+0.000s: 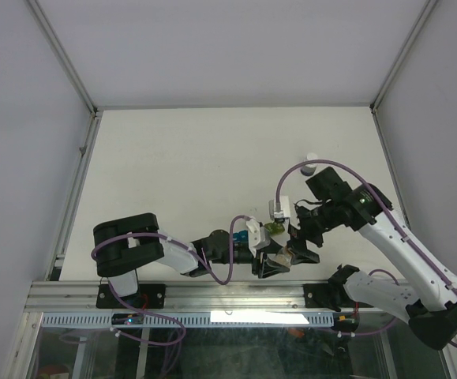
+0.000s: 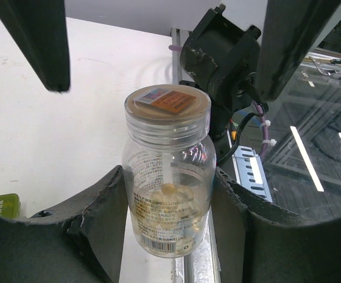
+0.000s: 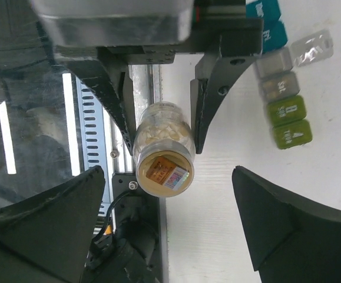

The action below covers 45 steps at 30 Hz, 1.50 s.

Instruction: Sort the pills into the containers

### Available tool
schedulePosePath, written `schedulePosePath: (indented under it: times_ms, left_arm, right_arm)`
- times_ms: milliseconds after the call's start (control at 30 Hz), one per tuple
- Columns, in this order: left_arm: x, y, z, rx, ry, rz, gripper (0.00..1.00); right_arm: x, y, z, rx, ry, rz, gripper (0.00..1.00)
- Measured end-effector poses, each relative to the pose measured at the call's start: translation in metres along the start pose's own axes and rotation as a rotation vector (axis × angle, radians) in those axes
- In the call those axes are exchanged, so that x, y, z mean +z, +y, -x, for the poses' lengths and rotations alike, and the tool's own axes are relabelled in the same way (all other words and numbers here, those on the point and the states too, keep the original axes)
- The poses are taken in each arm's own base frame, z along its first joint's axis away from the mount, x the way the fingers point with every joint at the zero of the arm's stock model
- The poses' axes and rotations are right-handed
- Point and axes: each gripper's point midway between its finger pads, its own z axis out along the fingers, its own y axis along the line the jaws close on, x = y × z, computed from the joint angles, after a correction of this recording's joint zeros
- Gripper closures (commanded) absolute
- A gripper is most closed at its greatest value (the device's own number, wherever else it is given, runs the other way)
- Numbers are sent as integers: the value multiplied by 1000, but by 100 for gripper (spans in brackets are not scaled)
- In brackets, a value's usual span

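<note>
White matte tabletop (image 1: 212, 158) between pale walls (image 1: 23, 118). Found the containers (image 3: 286, 110) lying just beside the left claw (image 2: 169, 183): joined translucent cubes, teal, grey, green. Saw that claw pinching a clear round bottle (image 3: 161, 141), pale pills (image 3: 158, 127) inside, labelled lid (image 2: 167, 101). Saw the right claw (image 3: 167, 174) spread wide about the lid, untouching. Left arm (image 1: 173, 253) folded low, right arm (image 1: 402, 237) bent inward

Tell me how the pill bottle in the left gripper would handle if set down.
The pill bottle looks like smooth, rigid clear plastic: probably stiff but slippery. Being round, it would likely roll if laid sideways. Loose pills inside may shift its weight.
</note>
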Motion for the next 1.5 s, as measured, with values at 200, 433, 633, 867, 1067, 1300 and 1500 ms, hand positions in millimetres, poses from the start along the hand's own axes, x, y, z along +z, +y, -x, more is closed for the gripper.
schedulePosePath:
  times_ms: [200,433,633,867,1067,1300,1500]
  left_arm:
    - [0,4,1,-5,-5,26,100]
    - [0,8,2,-7,-10,49,100]
    - [0,9,1,-8,-7,54,100]
    - [0,4,2,0,-10,21,100]
    - [4,-1,6,31,-26,-20,100]
    - [6,-3,15,61,-60,-34,100]
    - [6,-5,9,58,-41,-52,100]
  right_arm:
    - [12,-6,-13,98,63,6,18]
    - [18,-7,-18,107,92,-4,47]
    - [21,-7,-18,68,97,20,80]
    - [16,-2,-17,-238,97,123,100]
    - [9,4,-18,-653,79,195,100]
    - [2,6,-11,-810,71,228,89]
    - [8,9,-16,-790,54,227,36]
